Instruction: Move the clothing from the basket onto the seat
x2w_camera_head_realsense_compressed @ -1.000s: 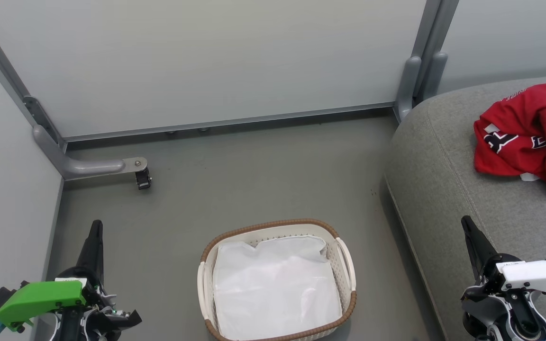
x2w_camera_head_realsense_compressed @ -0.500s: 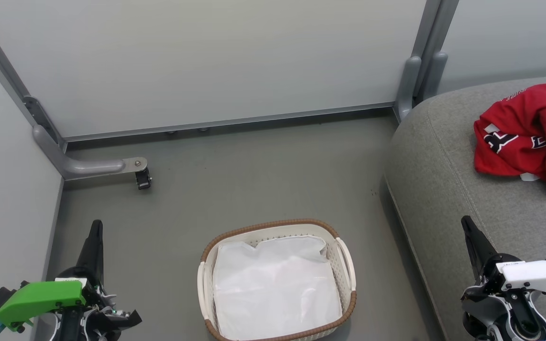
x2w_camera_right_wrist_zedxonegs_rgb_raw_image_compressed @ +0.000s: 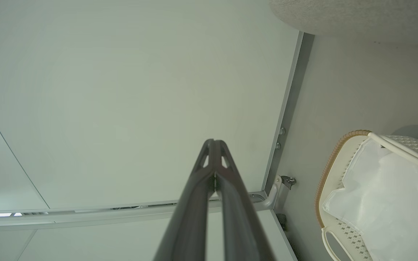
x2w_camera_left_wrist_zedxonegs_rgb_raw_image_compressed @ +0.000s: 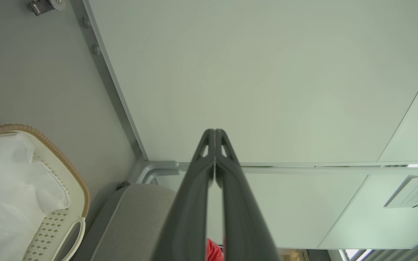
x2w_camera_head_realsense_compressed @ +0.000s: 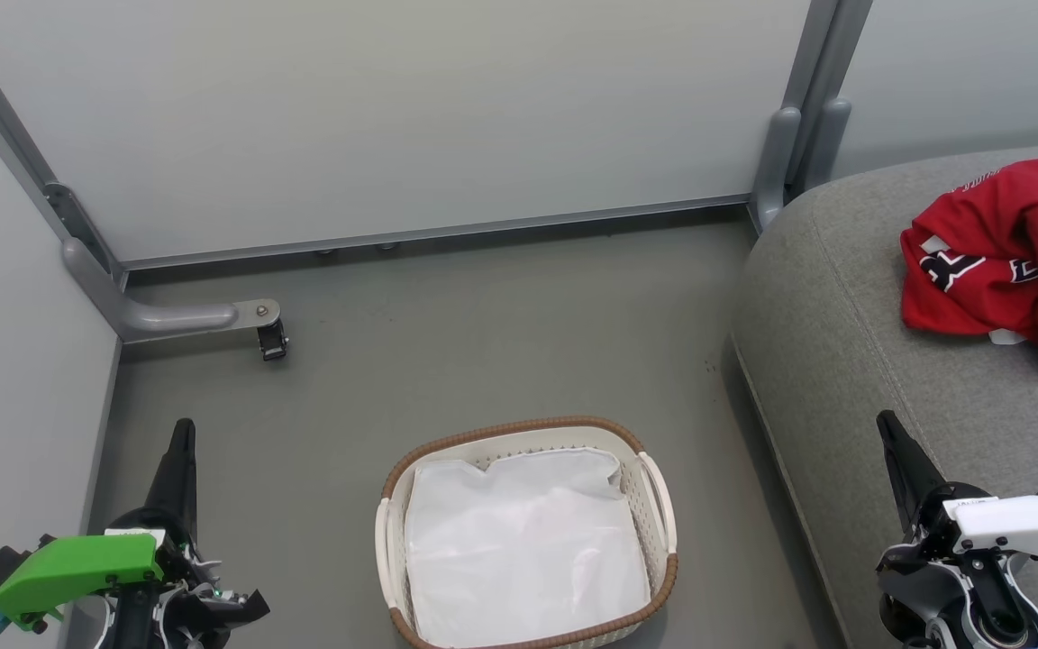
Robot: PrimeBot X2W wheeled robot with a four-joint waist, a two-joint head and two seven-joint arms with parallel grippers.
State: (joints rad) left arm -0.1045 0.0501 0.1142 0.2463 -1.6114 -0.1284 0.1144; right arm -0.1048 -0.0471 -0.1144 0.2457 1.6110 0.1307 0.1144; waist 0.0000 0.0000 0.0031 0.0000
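Perforated plastic basket (x2w_camera_head_realsense_compressed: 659,541), woven-look rim; matt fabric seat (x2w_camera_head_realsense_compressed: 843,342).

**Right wrist view.** The right gripper (x2w_camera_right_wrist_zedxonegs_rgb_raw_image_compressed: 214,152) rises from the centre of the bottom edge, its two dark jaws pressed together at the tips with nothing between them. Behind it spreads a pale wall panel (x2w_camera_right_wrist_zedxonegs_rgb_raw_image_compressed: 122,90), bounded on the right by a grey metal frame strip (x2w_camera_right_wrist_zedxonegs_rgb_raw_image_compressed: 288,108) and below by a horizontal rail (x2w_camera_right_wrist_zedxonegs_rgb_raw_image_compressed: 85,214). A small caster (x2w_camera_right_wrist_zedxonegs_rgb_raw_image_compressed: 288,180) sits where strip and rail meet. At lower right the brown-rimmed basket (x2w_camera_right_wrist_zedxonegs_rgb_raw_image_compressed: 329,163) stands on the grey floor (x2w_camera_right_wrist_zedxonegs_rgb_raw_image_compressed: 357,90), with a white liner sheet (x2w_camera_right_wrist_zedxonegs_rgb_raw_image_compressed: 383,206) inside. The grey seat (x2w_camera_right_wrist_zedxonegs_rgb_raw_image_compressed: 357,14) crosses the upper right corner, apart from the basket.
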